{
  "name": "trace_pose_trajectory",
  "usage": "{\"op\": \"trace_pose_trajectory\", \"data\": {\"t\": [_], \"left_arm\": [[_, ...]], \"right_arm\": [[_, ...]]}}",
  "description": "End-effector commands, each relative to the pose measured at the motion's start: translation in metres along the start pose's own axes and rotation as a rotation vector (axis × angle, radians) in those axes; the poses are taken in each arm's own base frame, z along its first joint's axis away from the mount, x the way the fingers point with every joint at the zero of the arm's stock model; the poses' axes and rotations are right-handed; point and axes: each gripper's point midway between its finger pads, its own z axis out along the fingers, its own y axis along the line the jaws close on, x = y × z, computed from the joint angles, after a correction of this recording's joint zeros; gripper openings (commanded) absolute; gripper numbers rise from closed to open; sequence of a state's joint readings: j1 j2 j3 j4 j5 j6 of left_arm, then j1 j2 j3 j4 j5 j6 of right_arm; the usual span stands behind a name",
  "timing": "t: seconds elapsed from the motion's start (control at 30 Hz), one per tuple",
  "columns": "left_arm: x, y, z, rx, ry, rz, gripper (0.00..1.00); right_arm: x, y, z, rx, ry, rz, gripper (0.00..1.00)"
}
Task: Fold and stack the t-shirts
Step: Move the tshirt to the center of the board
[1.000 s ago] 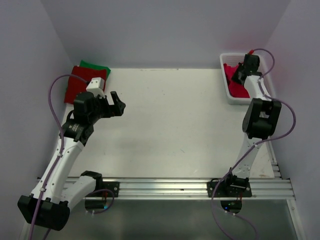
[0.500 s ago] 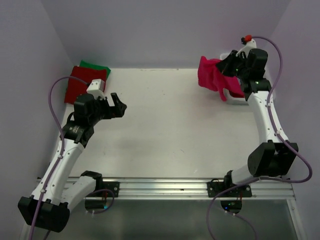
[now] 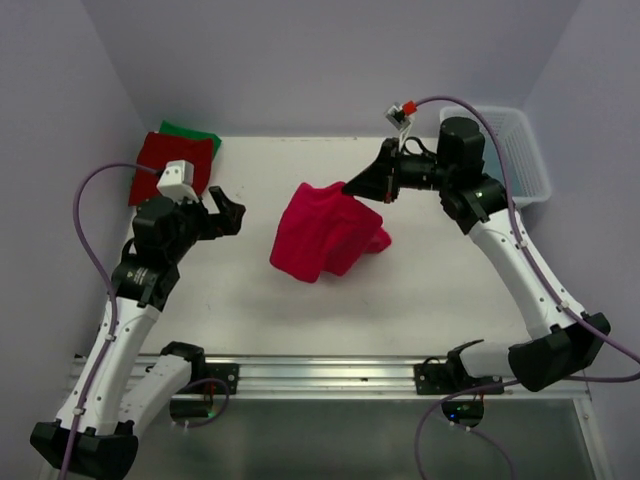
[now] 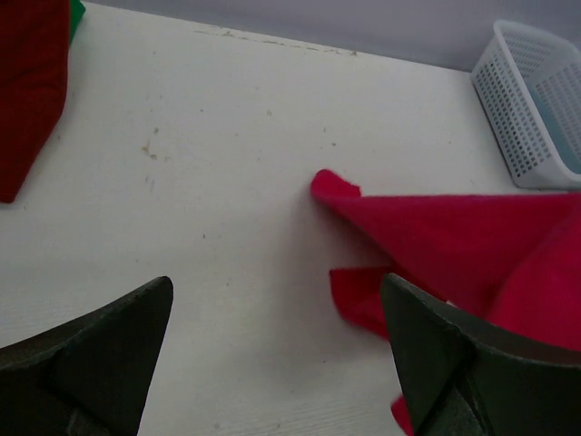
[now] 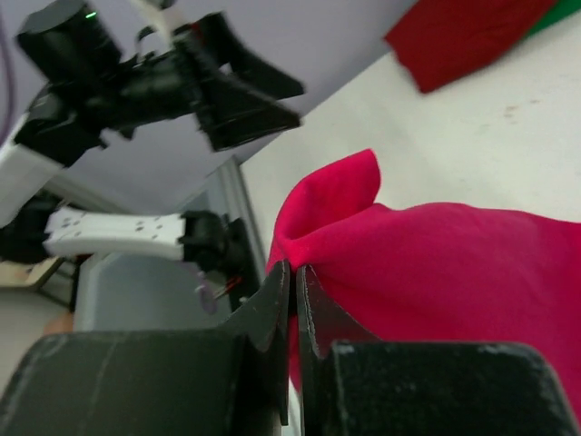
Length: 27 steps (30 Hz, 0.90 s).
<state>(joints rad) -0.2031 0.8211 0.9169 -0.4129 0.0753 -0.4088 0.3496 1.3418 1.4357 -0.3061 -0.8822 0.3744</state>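
Crimson-pink shirt (image 3: 325, 232) hangs bunched from my right gripper (image 3: 354, 187), fingers pressed together on a fold of the cloth, well to the left of the white basket (image 3: 530, 160), with its lower folds touching the table (image 3: 300, 300). My left gripper (image 3: 230, 208) stands spread wide and empty, farther left of the basket, past that shirt. Farthest from the basket, the dark red shirt (image 3: 165, 165) lies folded on the green shirt (image 3: 192, 131).

The right arm (image 3: 522, 265) stretched forward and inward, the right hand (image 3: 352, 187) pinched tight; the left arm (image 3: 112, 330) stood bent, the left hand (image 3: 226, 207) spread wide.
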Motion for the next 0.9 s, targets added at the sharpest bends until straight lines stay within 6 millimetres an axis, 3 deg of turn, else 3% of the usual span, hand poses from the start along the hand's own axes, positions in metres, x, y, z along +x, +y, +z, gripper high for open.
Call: {"op": "trace_pose_trajectory", "data": {"t": [0.0,0.1,0.17,0.2,0.23,0.3,0.33,0.37,0.4,0.43,0.57,0.7,0.77,0.83,0.87], "left_arm": [[-0.014,0.003,-0.008,-0.025,-0.065,-0.008,1.0],[-0.019,0.004,-0.016,-0.041,-0.093,-0.006,1.0],[-0.023,0.003,-0.021,-0.035,-0.107,-0.004,1.0],[-0.025,0.007,-0.023,-0.06,-0.118,-0.005,1.0],[-0.026,0.007,-0.023,-0.063,-0.119,-0.005,1.0],[-0.025,0.008,-0.025,-0.069,-0.118,-0.002,1.0],[-0.025,0.008,-0.025,-0.07,-0.12,0.0,1.0],[-0.026,0.008,-0.026,-0.07,-0.121,0.003,1.0],[-0.025,0.009,-0.026,-0.073,-0.12,0.002,1.0],[-0.025,0.009,-0.026,-0.073,-0.118,0.002,1.0],[-0.02,0.007,-0.022,-0.059,-0.094,0.004,1.0],[-0.01,0.0,-0.014,-0.006,-0.048,0.003,1.0],[-0.002,-0.005,-0.008,0.026,-0.019,0.0,1.0],[0.009,-0.025,-0.005,0.152,0.023,0.001,1.0],[0.025,-0.028,0.002,0.193,0.079,-0.003,0.98]], "right_arm": [[0.004,0.078,-0.012,-0.279,0.047,-0.028,0.0],[-0.004,0.109,-0.018,-0.411,0.005,-0.022,0.0],[-0.016,0.105,-0.015,-0.369,-0.053,-0.026,0.0],[-0.036,0.087,-0.007,-0.24,-0.138,-0.066,0.0],[-0.026,0.065,-0.003,-0.122,-0.102,0.011,0.0],[-0.037,0.025,-0.003,0.121,-0.159,0.03,0.0],[-0.034,-0.013,-0.006,0.313,-0.174,0.072,0.0],[-0.031,-0.031,-0.01,0.416,-0.179,0.091,0.0],[-0.018,-0.05,-0.016,0.533,-0.152,0.145,0.0],[-0.012,-0.086,-0.027,0.719,-0.166,0.163,0.0],[0.049,-0.147,-0.054,1.075,-0.01,0.257,0.0],[0.089,-0.17,-0.065,1.238,0.059,0.263,0.0],[0.099,-0.176,-0.067,1.285,0.084,0.251,0.0],[0.106,-0.178,-0.069,1.312,0.108,0.244,0.0],[0.108,-0.179,-0.067,1.31,0.115,0.237,0.0]]}}
